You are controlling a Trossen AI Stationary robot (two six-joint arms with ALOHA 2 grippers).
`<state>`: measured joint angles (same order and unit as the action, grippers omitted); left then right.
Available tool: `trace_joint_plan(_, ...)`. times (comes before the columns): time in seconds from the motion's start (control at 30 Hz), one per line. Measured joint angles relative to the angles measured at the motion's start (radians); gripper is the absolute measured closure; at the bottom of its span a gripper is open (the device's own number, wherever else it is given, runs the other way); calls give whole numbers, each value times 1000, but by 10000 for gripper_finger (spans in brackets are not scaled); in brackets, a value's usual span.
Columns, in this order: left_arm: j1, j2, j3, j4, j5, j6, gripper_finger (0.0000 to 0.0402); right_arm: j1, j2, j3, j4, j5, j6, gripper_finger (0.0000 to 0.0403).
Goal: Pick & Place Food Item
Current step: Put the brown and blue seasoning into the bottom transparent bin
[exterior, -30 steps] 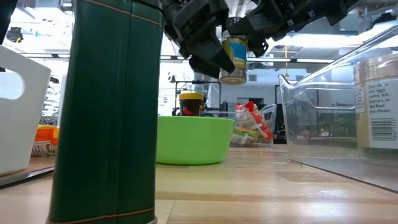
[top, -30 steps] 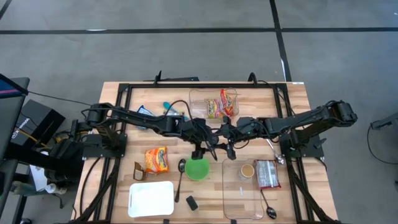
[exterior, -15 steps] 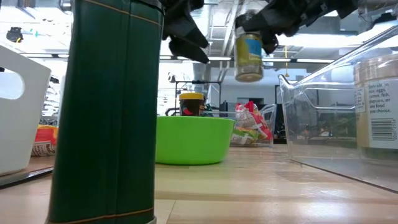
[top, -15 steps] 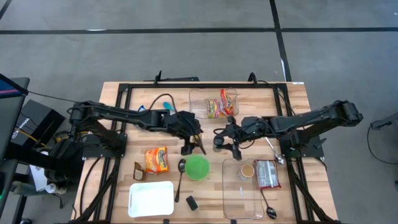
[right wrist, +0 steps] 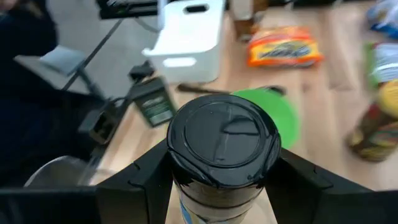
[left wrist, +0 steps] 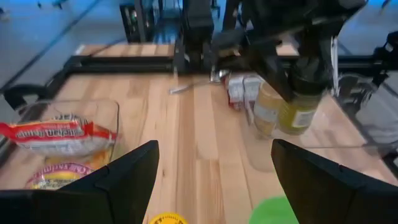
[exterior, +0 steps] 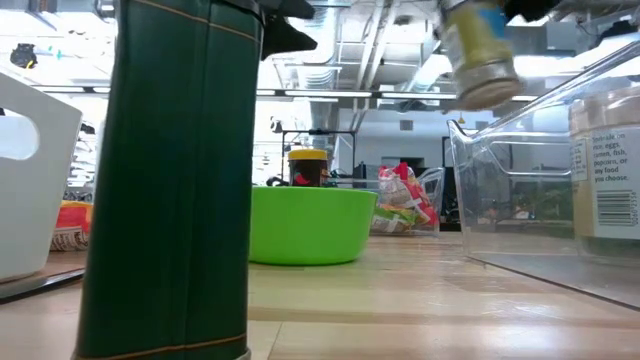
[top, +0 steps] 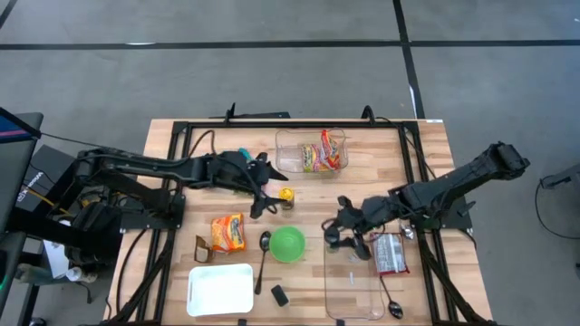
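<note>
A jar [right wrist: 222, 144] with a black lid and yellowish contents hangs in the air, my right gripper [top: 338, 234] shut on it. It is over the far left corner of the near clear bin [top: 349, 294], right of the green bowl [top: 288, 244]. My left gripper [top: 263, 199] is open and holds nothing, left of a yellow-lidded jar [top: 286, 196] that stands on the table. In the left wrist view the held jar [left wrist: 301, 102] shows beside another jar [left wrist: 266, 111] inside the bin. My right gripper pinches the jar's side just below the black lid [right wrist: 186, 186] between its two fingers, one finger [right wrist: 144, 175] on each side. The fingers slant down from the table's right side. The jar is lifted clear of the table and hangs a little tilted [exterior: 478, 55].
A far clear bin [top: 292, 143] holds noodle packets. An orange noodle packet [top: 228, 232], a spoon [top: 263, 258], a white tray [top: 220, 288] and a small black block [top: 279, 294] lie on the near left. A dark red packet [top: 390, 253] lies just right of the near bin.
My right gripper has carried the jar from above the green bowl toward the table's right and near edges, to the near bin's corner. My left gripper, open throughout, has drawn back from the jar toward the table's left and far side and risen.
</note>
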<state>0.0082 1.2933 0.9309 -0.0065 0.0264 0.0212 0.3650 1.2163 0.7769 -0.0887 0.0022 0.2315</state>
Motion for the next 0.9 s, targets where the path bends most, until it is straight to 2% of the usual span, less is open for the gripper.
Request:
trace_joint_plan(0.23, 0, -64, -78, 85, 0, 0, 97, 105, 0, 0, -53, 166, 84, 203)
trace_joint_plan(0.43, 0, -62, -96, 114, 0, 0, 97, 171, 0, 0, -99, 303, 157, 203)
trace_joint_plan(0.63, 0, -58, -97, 114, 0, 0, 96, 213, 22, 0, -100, 366, 198, 202)
trace_joint_plan(0.9, 0, -58, -97, 114, 0, 0, 99, 250, 128, -1, -60, 370, 276, 202)
